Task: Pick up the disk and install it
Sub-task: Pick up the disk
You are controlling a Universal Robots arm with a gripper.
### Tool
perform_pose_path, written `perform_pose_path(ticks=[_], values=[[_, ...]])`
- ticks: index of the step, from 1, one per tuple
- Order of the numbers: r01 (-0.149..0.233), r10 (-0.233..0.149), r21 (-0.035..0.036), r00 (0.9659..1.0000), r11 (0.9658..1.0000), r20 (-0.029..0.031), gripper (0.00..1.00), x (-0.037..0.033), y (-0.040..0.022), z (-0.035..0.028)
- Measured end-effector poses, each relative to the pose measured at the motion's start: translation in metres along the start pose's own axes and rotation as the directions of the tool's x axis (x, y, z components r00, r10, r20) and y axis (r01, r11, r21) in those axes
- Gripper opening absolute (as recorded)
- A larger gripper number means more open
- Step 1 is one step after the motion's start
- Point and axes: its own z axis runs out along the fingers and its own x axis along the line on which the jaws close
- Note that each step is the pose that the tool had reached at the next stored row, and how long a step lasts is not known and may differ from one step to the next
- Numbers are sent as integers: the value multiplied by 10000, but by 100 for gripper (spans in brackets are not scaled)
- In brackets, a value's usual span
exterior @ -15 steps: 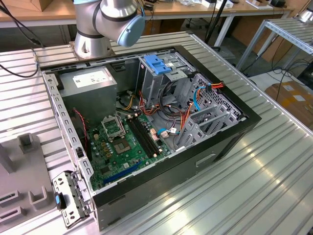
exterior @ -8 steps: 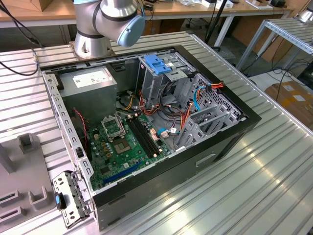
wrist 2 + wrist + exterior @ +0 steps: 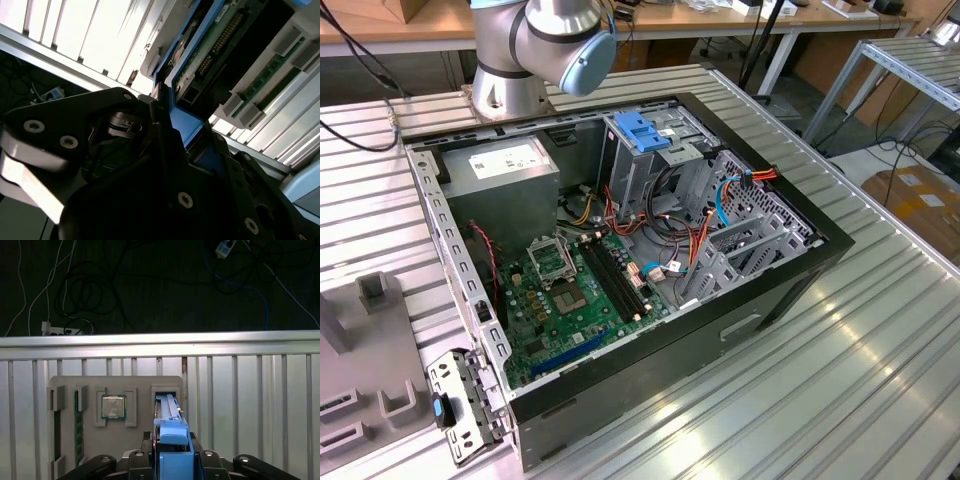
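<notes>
The disk (image 3: 172, 442) stands on edge in its blue carrier, with its far end in a slot of the grey holder tray (image 3: 140, 382). In the second wrist view the disk (image 3: 210, 55) shows its green circuit-board side and blue edge. My gripper (image 3: 173, 462) has its black fingers (image 3: 196, 460) pressed against both sides of the carrier, shut on it; in the second wrist view the gripper (image 3: 170, 130) meets the blue edge. The open computer case (image 3: 450, 260) lies on the table in the exterior view, with its tall grey drive cage (image 3: 630, 170) and blue latch.
The holder tray also carries a processor chip (image 3: 113, 406) and memory sticks (image 3: 78, 425). Beyond the table's rail (image 3: 160, 346) hang cables over a dark floor. In the case are a power-supply box (image 3: 505, 165), a green board (image 3: 570, 300) and loose cables. The arm's base (image 3: 520, 60) stands behind.
</notes>
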Motion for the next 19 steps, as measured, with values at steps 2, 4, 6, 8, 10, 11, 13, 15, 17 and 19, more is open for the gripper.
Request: perform_pose_path(ticks=[2,4,6,8,10,11,13,15,17,19], values=[[0,0,1,10000,10000,0,37,1,0,-27],[0,0,1,10000,10000,6,37,1,0,-43],[1,-1,1,10000,10000,10,37,2,0,-61],[0,0,0,10000,10000,12,37,2,0,-76],[0,0,1,10000,10000,12,37,3,0,-94],[0,0,1,10000,10000,12,37,3,0,-105],[0,0,0,10000,10000,12,37,4,0,-128],[0,0,0,10000,10000,12,37,5,0,-155],[0,0,1,10000,10000,13,37,5,0,-176],[0,0,1,10000,10000,13,37,9,0,-290]])
